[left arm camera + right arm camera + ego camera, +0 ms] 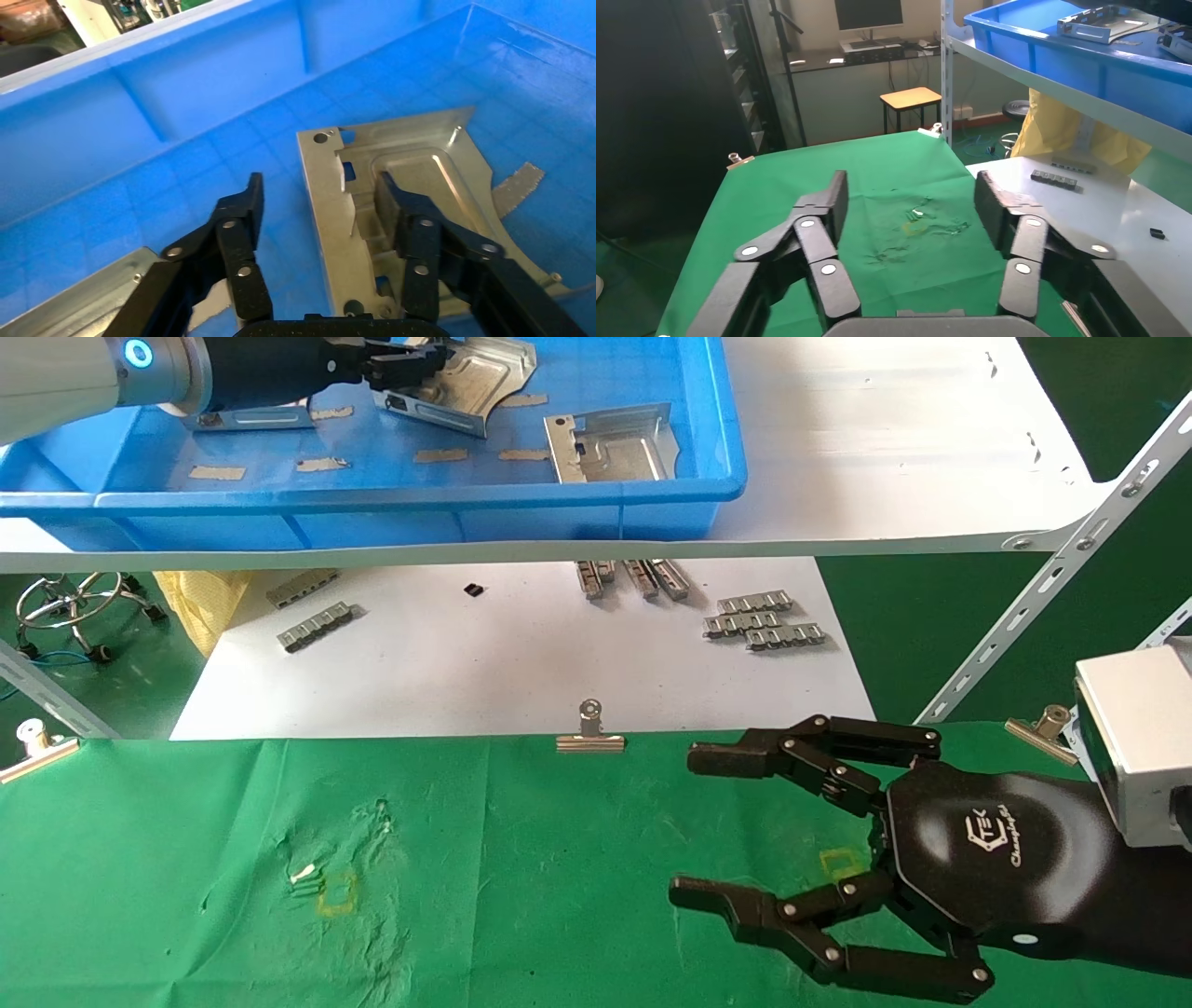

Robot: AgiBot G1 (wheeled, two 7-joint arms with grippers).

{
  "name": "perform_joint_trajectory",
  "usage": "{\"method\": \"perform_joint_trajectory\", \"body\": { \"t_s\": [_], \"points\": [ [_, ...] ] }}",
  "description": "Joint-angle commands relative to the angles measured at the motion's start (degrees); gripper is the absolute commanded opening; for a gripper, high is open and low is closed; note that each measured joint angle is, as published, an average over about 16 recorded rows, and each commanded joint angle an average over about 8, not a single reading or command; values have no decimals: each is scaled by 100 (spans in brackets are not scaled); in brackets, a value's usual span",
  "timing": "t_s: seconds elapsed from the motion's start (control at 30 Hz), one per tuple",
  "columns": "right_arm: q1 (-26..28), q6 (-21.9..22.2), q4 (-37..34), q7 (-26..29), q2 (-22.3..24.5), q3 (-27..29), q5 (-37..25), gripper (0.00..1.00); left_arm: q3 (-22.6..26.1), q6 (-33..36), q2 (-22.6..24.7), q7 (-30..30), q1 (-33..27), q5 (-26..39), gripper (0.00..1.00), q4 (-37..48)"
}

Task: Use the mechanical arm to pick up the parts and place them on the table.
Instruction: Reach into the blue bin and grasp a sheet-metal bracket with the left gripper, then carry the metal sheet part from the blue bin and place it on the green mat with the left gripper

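Observation:
My left gripper [410,363] is open inside the blue tray [466,505], low over a silver part [489,379]. In the left wrist view the left gripper [320,186] straddles that part's [422,158] long edge: one finger is over its embossed middle, the other over the bare tray floor. A second part [615,444] lies to the right in the tray. A third part [251,419] is half hidden under my left arm and also shows in the left wrist view [77,302]. My right gripper [684,823] is open and empty above the green table [521,859].
The tray stands on a white shelf board [885,458] held by a slanted metal bracket [1052,589]. Below it lies a white board [512,663] with grey ridged strips [764,621]. Binder clips [590,728] grip the cloth's far edge. Yellow square marks [337,894] lie on the cloth.

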Motion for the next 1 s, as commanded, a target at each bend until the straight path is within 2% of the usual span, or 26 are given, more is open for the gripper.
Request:
{"method": "perform_joint_trajectory", "body": {
  "t_s": [0.03, 0.3, 0.67, 0.8, 1.0],
  "points": [
    [0, 0, 0, 0, 0, 0, 0, 100, 4, -41, 9, -13, 6, 6, 0, -6],
    [0, 0, 0, 0, 0, 0, 0, 100, 20, -40, 4, -51, 25, 29, 0, -28],
    [0, 0, 0, 0, 0, -1, 0, 100, -102, 326, -163, 43, -26, -149, 0, -192],
    [0, 0, 0, 0, 0, -1, 0, 100, -205, 841, -344, 223, -98, -306, 0, -345],
    [0, 0, 0, 0, 0, -1, 1, 100, -345, 2194, -673, 640, -76, -551, 0, -583]
  ]
}}
